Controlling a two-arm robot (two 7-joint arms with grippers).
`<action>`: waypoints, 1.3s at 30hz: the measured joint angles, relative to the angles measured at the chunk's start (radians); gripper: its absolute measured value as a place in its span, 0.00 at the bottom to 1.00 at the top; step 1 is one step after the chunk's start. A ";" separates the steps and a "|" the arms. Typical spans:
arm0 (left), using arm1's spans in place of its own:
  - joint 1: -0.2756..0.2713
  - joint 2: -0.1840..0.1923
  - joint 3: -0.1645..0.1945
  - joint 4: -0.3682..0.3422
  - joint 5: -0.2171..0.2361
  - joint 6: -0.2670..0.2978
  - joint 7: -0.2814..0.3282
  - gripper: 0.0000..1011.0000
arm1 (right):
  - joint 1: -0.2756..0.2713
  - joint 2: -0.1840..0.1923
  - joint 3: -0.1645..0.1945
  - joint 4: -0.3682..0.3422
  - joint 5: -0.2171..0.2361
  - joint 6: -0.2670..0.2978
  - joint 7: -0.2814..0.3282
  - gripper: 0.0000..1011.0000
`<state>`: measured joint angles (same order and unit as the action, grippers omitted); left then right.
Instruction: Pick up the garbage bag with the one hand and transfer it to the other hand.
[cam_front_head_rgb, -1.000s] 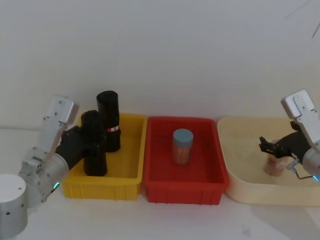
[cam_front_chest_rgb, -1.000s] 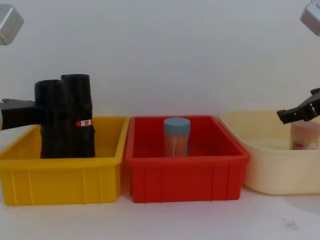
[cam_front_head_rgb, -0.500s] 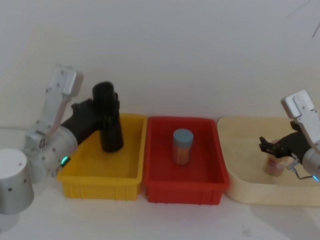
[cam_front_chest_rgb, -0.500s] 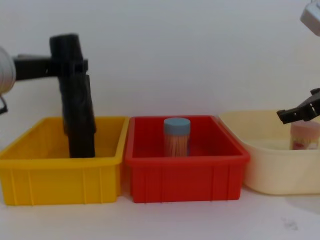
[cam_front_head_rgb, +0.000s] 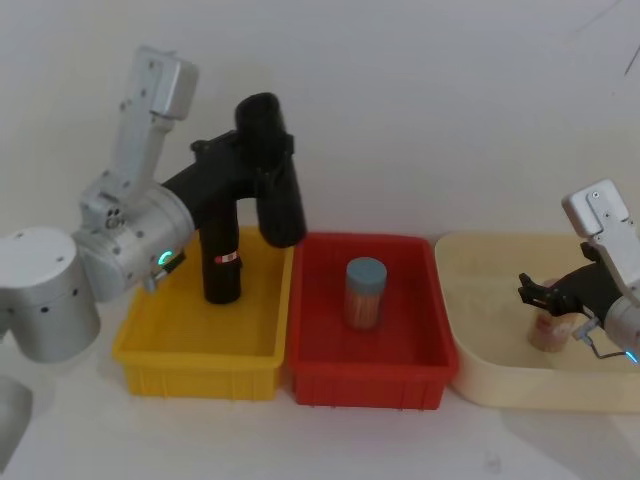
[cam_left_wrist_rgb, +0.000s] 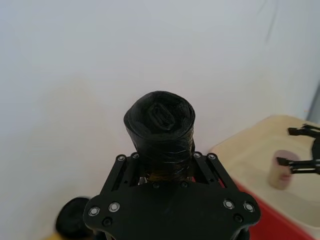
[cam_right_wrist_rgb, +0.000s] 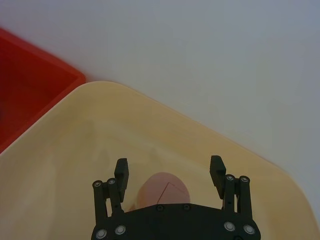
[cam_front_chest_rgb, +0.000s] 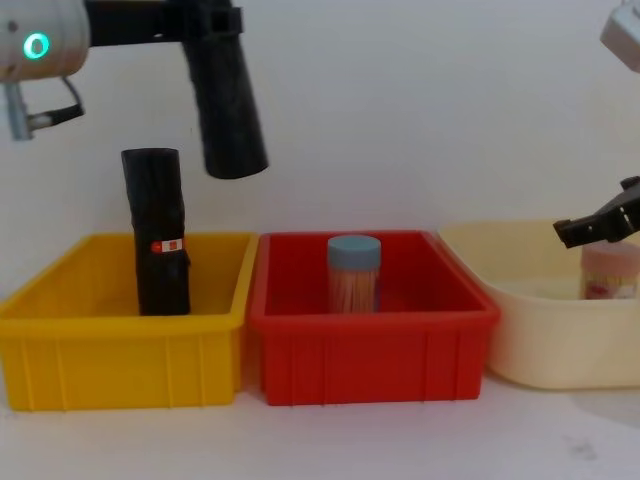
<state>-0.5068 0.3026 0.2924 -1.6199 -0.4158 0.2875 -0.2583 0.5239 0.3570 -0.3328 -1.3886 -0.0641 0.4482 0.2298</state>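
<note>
You've got the black rolled plastic garbage bag tilted in the air above the yellow plastic bin, with the left gripper clamped on its upper end. Right gripper is spread wide over the beige tub, holding nothing.

Head view: high, facing forward and down into the yellow bin, red bin and cream tub.
Chest view: low, level across the table; the same three containers side-on, in the lower half of the frame.
Left wrist view: close behind the left gripper, looking along the garbage bag; cream tub at lower right.
Right wrist view: close behind the right gripper, looking down into the cream tub.
</note>
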 joint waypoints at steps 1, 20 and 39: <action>-0.007 -0.003 0.005 0.005 -0.002 0.001 -0.004 0.38 | 0.000 0.000 0.000 0.000 0.000 0.000 0.000 0.99; -0.151 -0.051 0.152 0.203 0.004 0.021 -0.124 0.38 | 0.000 0.000 0.000 0.000 0.000 0.000 0.000 0.99; -0.190 -0.054 0.201 0.264 0.024 0.005 -0.152 0.38 | -0.030 0.029 0.029 -0.060 0.037 -0.076 0.067 0.99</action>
<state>-0.6965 0.2487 0.4937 -1.3564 -0.3923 0.2922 -0.4100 0.4943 0.3858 -0.3040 -1.4486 -0.0274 0.3726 0.2965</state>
